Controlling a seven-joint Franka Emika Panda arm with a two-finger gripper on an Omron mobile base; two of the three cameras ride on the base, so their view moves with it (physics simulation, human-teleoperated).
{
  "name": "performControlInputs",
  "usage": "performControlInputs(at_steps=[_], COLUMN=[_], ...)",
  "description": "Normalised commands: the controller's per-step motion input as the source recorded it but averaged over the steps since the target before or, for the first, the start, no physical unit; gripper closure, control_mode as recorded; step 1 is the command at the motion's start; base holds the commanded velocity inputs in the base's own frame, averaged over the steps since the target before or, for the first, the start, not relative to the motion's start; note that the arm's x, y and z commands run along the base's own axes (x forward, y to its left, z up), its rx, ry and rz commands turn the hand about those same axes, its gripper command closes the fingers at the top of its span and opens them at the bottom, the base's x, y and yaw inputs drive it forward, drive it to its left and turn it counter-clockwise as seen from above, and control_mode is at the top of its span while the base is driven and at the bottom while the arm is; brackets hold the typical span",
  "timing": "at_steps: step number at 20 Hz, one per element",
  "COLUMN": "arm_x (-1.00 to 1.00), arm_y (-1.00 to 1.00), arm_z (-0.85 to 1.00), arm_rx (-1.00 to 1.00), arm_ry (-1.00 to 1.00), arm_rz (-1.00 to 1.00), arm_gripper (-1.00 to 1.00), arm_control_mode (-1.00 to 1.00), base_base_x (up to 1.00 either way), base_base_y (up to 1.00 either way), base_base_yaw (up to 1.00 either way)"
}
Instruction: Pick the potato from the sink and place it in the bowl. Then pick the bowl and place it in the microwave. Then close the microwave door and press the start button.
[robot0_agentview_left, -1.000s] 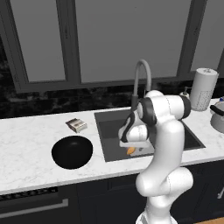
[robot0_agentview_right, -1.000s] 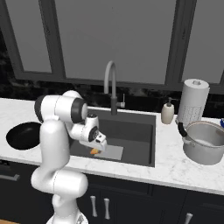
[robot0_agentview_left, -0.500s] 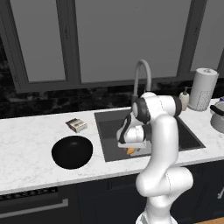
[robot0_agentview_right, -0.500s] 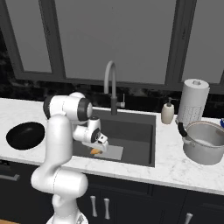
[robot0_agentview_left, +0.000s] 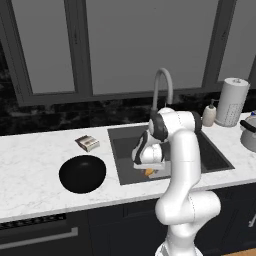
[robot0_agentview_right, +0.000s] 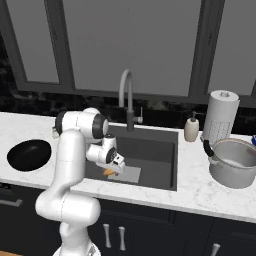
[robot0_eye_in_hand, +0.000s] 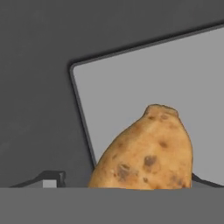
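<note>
though half hidden under the gripper (robot0_agentview_left: 148, 169), potato (robot0_eye_in_hand: 146, 153) in sink (robot0_agentview_right: 155, 150)

White marble counter (robot0_agentview_left: 30, 175), black bowl (robot0_agentview_left: 82, 173), small box (robot0_agentview_left: 87, 143), paper towel roll (robot0_agentview_right: 221, 116), steel pot (robot0_agentview_right: 234, 162).

Potato (robot0_eye_in_hand: 146, 153) in sink (robot0_agentview_left: 125, 142) – bowl (robot0_agentview_left: 82, 173) left, on counter (robot0_agentview_left: 30, 175).

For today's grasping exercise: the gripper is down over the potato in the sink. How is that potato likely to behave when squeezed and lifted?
The potato looks solid and rounded, so it is probably stiff under the gripper. Its tapered, uneven shape may let it twist or slip. Lying on the sink's flat floor, it could roll if nudged.
</note>
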Motion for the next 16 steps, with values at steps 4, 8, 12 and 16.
performControlInputs(at_steps=[4,8,12,16], arm_x=[-0.02,-0.21,-0.03,-0.34], arm_y=[0.00,0.11,0.17,0.23], arm_z=[-0.19,0.14,0.58,1.00], arm_rx=[0.00,0.00,0.00,0.00], arm_ry=[0.00,0.00,0.00,0.00], arm_rz=[0.00,0.00,0.00,0.00], arm_gripper=[1.00,1.00,1.00,1.00], arm_control_mode=[-1.00,-1.00,-1.00,-1.00], base_base_x=[0.00,0.00,0.00,0.00], base_base_y=[0.00,0.00,0.00,0.00], base_base_yaw=[0.00,0.00,0.00,0.00])
